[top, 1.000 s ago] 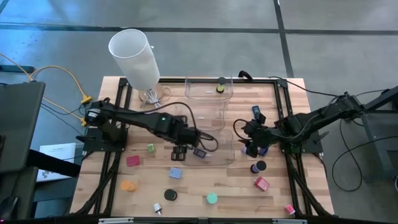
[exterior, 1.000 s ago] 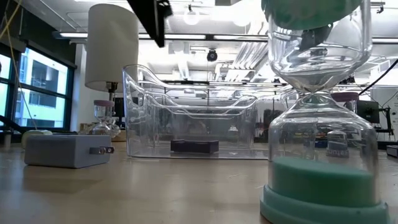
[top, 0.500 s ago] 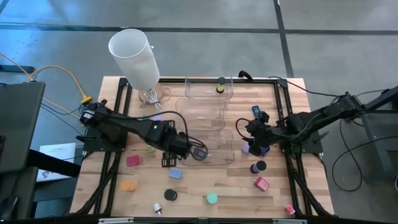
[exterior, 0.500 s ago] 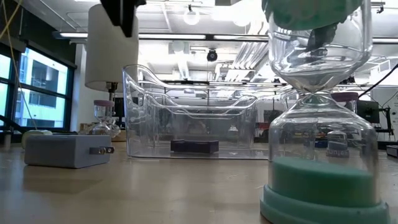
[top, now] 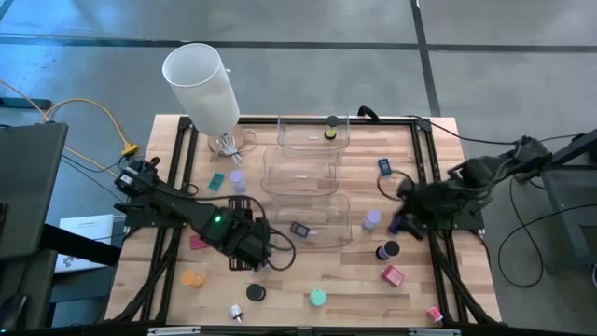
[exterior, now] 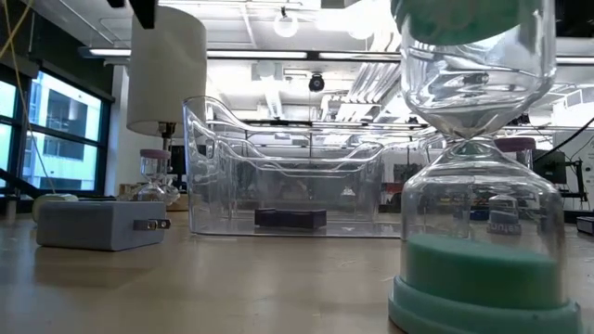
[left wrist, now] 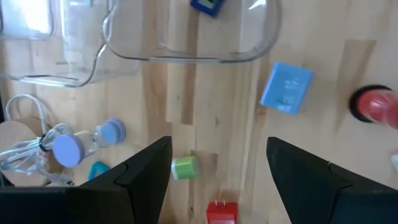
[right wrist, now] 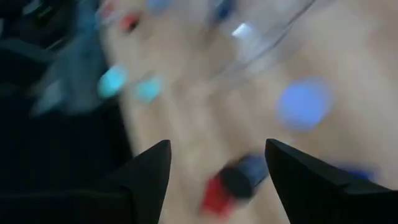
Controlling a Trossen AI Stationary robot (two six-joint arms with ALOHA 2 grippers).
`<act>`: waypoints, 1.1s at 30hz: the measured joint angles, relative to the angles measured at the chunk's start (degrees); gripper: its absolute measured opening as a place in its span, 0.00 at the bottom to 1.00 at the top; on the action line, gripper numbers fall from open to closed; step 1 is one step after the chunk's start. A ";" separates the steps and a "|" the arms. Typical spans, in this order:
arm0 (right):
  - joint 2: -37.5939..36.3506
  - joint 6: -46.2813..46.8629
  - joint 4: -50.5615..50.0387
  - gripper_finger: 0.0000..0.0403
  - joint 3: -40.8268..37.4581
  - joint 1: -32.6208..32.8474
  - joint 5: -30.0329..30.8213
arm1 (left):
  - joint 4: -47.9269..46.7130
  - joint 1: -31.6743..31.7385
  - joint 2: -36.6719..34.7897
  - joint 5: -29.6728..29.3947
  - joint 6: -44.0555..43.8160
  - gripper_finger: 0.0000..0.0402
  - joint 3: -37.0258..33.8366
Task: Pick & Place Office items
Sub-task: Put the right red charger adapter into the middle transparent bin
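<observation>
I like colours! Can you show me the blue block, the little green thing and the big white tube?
blue block [left wrist: 286, 88], left wrist view, middle of its top face.
little green thing [left wrist: 183, 167], left wrist view, its side.
big white tube [top: 204, 88], high view, its side wall.

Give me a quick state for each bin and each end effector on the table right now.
Left end effector: open, empty.
Right end effector: open, empty.
Near bin: upright, one dark item inside.
Middle bin: upright, looks empty.
Far bin: upright, one small item inside.

Three clear bins [top: 300, 172] in a row, one tall white cylinder [top: 200, 84], two robot arms.
</observation>
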 joint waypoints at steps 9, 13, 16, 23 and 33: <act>0.35 20.34 1.99 0.59 0.00 21.37 2.57 | 2.20 -0.29 0.01 -0.55 -0.18 0.63 0.00; 4.91 28.69 -0.10 0.58 0.00 29.09 6.82 | 2.97 -0.28 0.00 -0.92 -0.18 0.63 0.00; 9.87 34.01 -0.58 0.58 0.00 32.83 7.32 | 3.39 -0.28 0.00 -0.92 -0.18 0.63 0.00; 22.10 31.32 -0.19 0.58 0.00 36.23 7.79 | 4.70 -0.28 0.02 -0.94 -0.65 0.63 0.00; 29.39 24.85 -8.00 0.58 -0.09 33.44 5.31 | 8.80 -3.69 0.02 -0.98 -1.94 0.63 0.00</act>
